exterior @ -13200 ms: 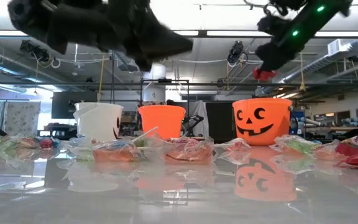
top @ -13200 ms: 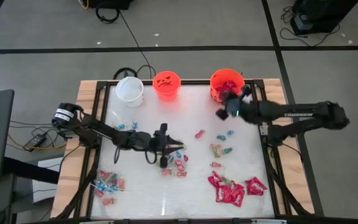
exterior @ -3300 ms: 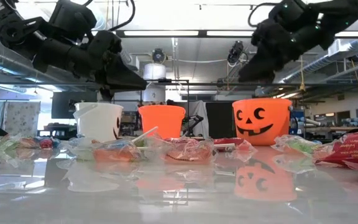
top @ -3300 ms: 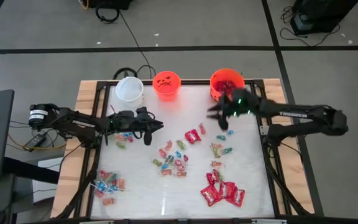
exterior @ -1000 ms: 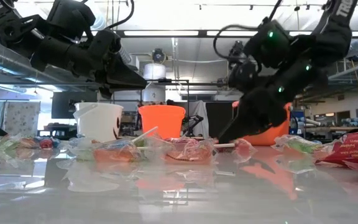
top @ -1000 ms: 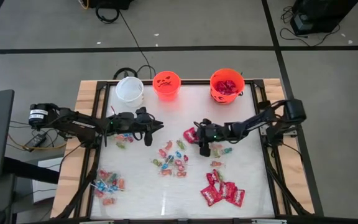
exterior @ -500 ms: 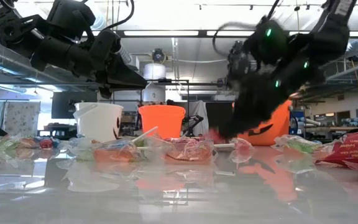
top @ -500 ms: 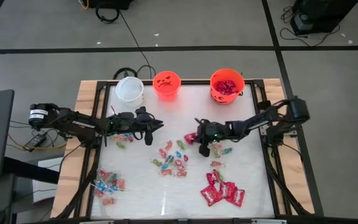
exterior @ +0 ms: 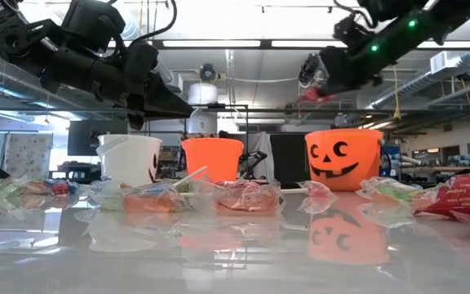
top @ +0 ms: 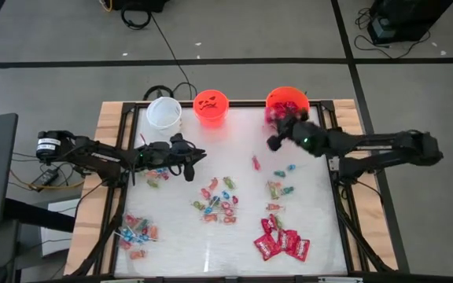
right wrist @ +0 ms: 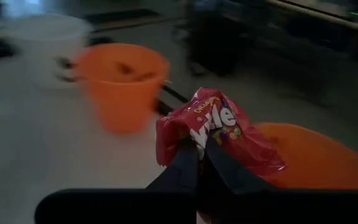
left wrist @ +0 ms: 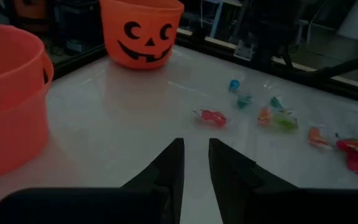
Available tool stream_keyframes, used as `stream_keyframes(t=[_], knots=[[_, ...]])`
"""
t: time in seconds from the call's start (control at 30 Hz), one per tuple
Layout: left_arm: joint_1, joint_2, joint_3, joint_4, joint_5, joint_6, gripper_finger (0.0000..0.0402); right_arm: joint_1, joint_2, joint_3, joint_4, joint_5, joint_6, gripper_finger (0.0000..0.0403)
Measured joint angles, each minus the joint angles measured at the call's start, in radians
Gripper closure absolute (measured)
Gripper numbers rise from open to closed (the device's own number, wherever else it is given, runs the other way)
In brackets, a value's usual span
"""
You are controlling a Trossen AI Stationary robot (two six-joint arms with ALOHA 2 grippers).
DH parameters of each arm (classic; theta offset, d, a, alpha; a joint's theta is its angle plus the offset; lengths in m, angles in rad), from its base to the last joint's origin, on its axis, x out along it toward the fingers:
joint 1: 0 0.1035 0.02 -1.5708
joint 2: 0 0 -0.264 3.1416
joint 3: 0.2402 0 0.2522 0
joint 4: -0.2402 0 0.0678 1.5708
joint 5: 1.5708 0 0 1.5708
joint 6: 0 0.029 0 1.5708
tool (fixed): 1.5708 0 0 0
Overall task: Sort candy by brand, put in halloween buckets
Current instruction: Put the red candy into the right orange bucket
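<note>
Three buckets stand at the table's far edge: white (top: pixel 163 112), small orange (top: pixel 210 108) and larger orange (top: pixel 287 106), the last with red packets inside. My right gripper (top: pixel 274 141) is raised just in front of the larger orange bucket, shut on a red candy packet (right wrist: pixel 219 127). My left gripper (top: pixel 200 157) hovers at centre left above the table, its fingers (left wrist: pixel 173 163) a narrow gap apart with nothing between them. Loose candy lies on the table: red packets (top: pixel 283 244) at the near right, small wrapped pieces (top: pixel 219 200) in the middle, lollipops (top: pixel 136 233) at the near left. My right gripper pinches the red packet by one crumpled end (right wrist: pixel 194 142) between its two fingers. The rest of the packet stands out past the fingertips. The packet is lifted clear of the table (exterior: pixel 315 93), over the near rim of the larger orange bucket (right wrist: pixel 316 158).
More small pieces lie under the left arm (top: pixel 156 174) and at centre right (top: pixel 281 185), with one red piece (top: pixel 255 163) between them. The dark frame rails (top: pixel 335 169) run along the table's sides.
My right gripper has taken hold of a red packet that lay mid-table, lifted it clear, and swung up and toward the far right, to the larger orange bucket. It has turned a little and is tilted well out from pointing down.
</note>
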Motion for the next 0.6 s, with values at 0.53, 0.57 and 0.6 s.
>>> stream_keyframes(t=[0.53,0.57,0.6], knots=[[0.0,0.0,0.0,0.0,-0.009,-0.023,0.0321,-0.24,-0.043,0.0,-0.207,-0.061,0.0,0.0263],[0.0,0.0,0.0,0.0,-0.009,-0.015,0.0321,-0.239,-0.051,0.0,-0.206,-0.09,-0.003,0.0254],[0.0,0.0,0.0,0.0,-0.009,-0.01,0.0321,-0.235,-0.062,0.0,-0.209,-0.139,-0.004,0.0247]])
